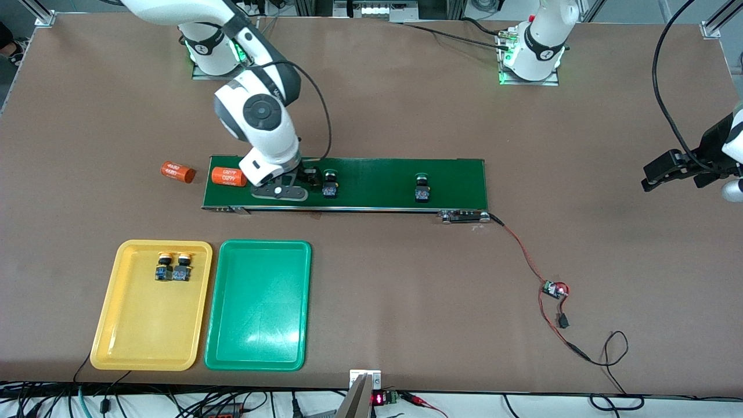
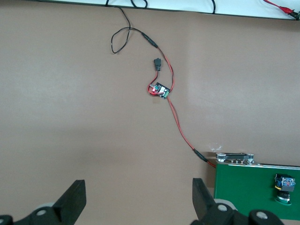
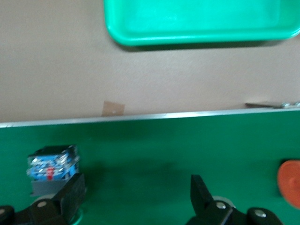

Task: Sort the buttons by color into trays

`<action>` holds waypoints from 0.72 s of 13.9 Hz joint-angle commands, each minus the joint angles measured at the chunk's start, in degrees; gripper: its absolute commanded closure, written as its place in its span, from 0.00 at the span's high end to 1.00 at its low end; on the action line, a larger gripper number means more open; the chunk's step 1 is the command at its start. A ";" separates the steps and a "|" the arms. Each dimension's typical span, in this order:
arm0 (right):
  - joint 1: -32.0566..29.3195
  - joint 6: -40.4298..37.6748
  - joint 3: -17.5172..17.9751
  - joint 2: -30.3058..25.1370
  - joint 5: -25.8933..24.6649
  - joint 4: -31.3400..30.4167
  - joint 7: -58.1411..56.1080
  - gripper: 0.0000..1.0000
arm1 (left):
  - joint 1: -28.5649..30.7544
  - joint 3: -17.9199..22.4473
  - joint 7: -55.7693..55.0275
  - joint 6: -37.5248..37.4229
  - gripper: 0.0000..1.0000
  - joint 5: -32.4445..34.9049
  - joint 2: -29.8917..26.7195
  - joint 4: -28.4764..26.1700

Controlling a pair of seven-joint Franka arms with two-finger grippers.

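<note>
A: Right gripper (image 1: 297,184) is seen low over the conveyor belt (image 1: 371,174), near the belt's end toward the right arm, its jaws spread wide and holding nothing. One green-capped button (image 1: 330,184) lies just beside it on the belt.

B: And the risk?

A: A miss is judged likely if the descent is made as it stands: in the right wrist view that button (image 3: 52,166) sits against one finger (image 3: 70,192) rather than between the two, so it could be knocked over or pushed along the belt.

B: What else is shown?

A: In the front view the yellow tray (image 1: 110,325) is seen with both yellow-capped buttons (image 1: 173,266) near its belt-side edge, the green tray (image 1: 255,354) bare beside it, and a second green button (image 1: 422,188) toward the belt's other end. The left gripper (image 2: 139,197), waiting wide open over bare table past that end, is shown clearly by both the front view and its own wrist view.
</note>
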 commanded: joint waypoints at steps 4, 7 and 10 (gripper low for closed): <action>3.82 -0.17 -2.68 -0.19 -0.42 0.24 3.17 1.00 | -0.17 -0.30 0.17 -4.59 1.00 -1.33 -0.72 -0.91; 3.82 0.18 -2.59 -0.10 -0.24 0.41 3.26 1.00 | 1.23 0.93 -0.01 -15.55 1.00 -1.41 -2.30 -0.74; 3.99 1.67 -2.59 0.07 0.11 0.50 3.26 1.00 | 3.17 0.06 -0.09 -21.46 1.00 -1.41 -2.04 -0.56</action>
